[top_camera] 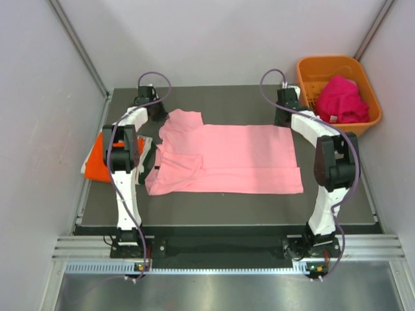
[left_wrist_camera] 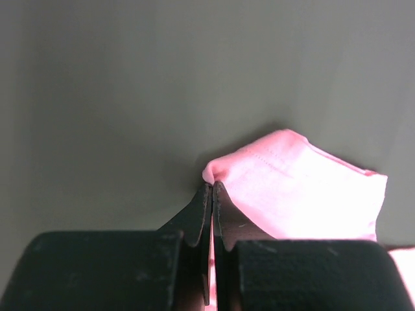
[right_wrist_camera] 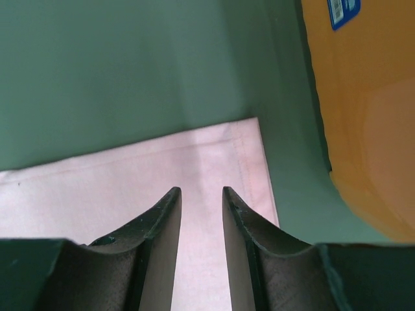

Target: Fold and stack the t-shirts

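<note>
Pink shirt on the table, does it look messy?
Mostly flat, but the pink t-shirt is rumpled at its left end: a sleeve lies folded over, and the left gripper pinches a peak of cloth. An orange shirt lies folded on a stack at the left edge of the table.

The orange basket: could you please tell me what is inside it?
The orange basket holds a crumpled magenta t-shirt; bare floor shows beside it. Anything under the shirt is covered.
</note>
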{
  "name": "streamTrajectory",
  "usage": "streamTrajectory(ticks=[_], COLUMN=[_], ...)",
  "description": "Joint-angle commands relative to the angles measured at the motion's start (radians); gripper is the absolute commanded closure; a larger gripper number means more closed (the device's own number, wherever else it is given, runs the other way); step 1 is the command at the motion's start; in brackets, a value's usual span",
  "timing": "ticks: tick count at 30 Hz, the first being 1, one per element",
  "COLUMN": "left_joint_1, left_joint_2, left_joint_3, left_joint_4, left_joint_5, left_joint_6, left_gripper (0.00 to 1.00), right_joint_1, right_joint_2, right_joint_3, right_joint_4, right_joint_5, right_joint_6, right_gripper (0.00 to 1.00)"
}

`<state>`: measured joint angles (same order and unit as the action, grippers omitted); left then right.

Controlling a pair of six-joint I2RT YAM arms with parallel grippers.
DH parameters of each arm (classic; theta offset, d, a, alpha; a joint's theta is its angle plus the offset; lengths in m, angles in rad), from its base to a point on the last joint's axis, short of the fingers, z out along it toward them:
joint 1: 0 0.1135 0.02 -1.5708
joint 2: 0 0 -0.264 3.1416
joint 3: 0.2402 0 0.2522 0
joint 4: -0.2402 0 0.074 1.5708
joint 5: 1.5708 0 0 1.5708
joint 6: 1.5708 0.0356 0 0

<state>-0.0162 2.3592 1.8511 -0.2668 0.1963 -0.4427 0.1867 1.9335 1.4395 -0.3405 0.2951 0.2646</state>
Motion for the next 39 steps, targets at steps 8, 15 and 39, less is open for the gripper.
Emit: streamTrajectory(ticks=[8,15,39], left_joint_1=[0.079,0.088,0.093], left_joint_2=[-0.058,-0.061,-0.022], left_joint_3=[-0.036,-0.046,0.028], left_joint_4=[0.043,0.060,0.045], left_joint_5=[-0.087,-0.081,0.005], left_joint_6=[-0.024,-0.036,-0.018], left_gripper=[1.00,1.00,0.46], right_joint_1=[0.002,-0.004,-0.035], right_joint_2=[0.133,0.153,0.370], right_joint_3=[0.166,0.202,0.458], right_joint_4=[-0.046,-0.058,-0.178], right_joint_5=[0.085,0.098,0.016], right_joint_6=[0.002,0.002,-0.018], right_gripper=[0.65,0.64,0.52])
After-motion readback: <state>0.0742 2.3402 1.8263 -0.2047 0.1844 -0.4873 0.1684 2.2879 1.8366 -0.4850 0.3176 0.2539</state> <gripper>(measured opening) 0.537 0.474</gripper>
